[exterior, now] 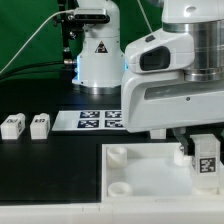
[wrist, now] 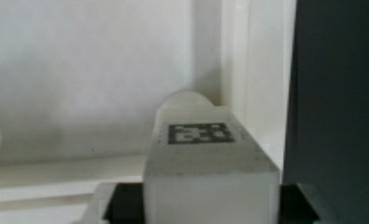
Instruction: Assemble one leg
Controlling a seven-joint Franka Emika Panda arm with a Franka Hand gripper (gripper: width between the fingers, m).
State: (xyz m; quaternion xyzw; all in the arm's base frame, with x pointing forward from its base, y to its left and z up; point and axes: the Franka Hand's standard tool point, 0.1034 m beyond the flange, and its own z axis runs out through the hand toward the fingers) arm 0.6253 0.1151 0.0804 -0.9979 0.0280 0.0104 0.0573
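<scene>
At the exterior view's right, the gripper [exterior: 200,150] is clamped on the leg [exterior: 206,157]. The leg hangs upright, tag outward, above the right part of the tray [exterior: 150,172]. Whether its tip touches the tray cannot be told. Only this view shows the round sockets [exterior: 118,155] at the tray's other corners and two spare legs [exterior: 12,125] close together, near the marker board [exterior: 100,120].

Seen from the wrist, the leg [wrist: 199,150] runs lengthwise straight out from the gripper [wrist: 199,203], tip close beside the tray's rim [wrist: 234,60], with black table [wrist: 341,100] beyond. No socket under the tip is clear, so I judge the descent depends on that alignment.
</scene>
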